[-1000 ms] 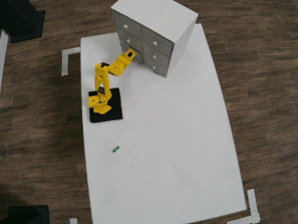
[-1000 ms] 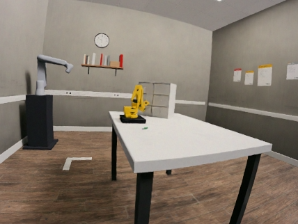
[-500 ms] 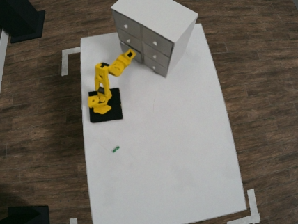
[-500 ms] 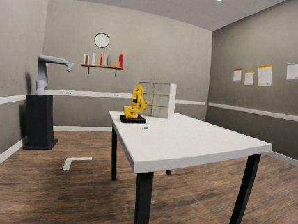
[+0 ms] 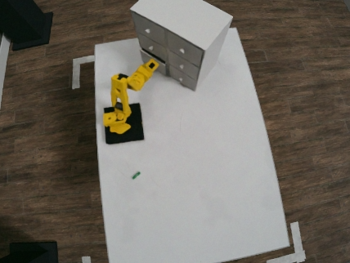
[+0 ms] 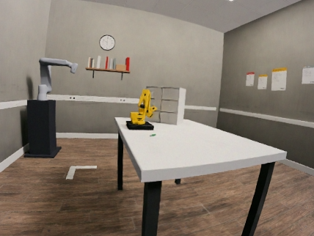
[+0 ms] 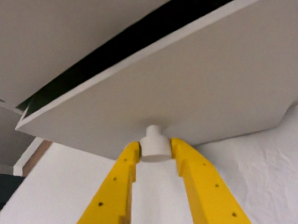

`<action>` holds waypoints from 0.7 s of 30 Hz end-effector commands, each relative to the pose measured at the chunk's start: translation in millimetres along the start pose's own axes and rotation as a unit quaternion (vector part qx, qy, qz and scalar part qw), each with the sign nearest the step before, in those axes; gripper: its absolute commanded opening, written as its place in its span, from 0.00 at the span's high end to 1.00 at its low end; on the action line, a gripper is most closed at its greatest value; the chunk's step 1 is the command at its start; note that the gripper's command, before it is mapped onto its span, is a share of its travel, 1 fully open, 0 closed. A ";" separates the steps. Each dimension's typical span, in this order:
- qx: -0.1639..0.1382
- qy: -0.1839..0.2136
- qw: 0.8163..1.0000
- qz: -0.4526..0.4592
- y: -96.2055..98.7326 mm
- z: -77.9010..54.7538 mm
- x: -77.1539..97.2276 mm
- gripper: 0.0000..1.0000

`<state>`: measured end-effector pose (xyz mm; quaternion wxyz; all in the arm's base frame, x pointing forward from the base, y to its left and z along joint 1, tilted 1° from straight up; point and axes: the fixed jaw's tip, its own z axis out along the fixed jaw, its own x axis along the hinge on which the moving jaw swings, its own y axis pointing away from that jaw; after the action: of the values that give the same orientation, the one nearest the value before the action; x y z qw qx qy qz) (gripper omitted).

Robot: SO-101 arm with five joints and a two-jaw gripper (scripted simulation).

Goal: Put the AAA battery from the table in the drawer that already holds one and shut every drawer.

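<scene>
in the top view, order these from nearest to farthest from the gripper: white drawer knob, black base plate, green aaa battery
1. The small white drawer knob, clamped in the yellow gripper at the cabinet's bottom-left drawer.
2. The square black base plate, back under the arm.
3. The small green AAA battery, on the table beyond the base.
</scene>
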<state>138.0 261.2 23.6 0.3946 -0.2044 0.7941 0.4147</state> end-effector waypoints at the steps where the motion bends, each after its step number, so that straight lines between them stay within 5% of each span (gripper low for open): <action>1: -0.004 0.006 1.000 -0.002 2.5 -3.6 3.5 1.00; 21: -0.004 0.006 1.000 -0.003 2.5 -5.6 4.4 1.00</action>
<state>136.3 259.0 23.6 0.3943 -0.2049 0.7940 0.4149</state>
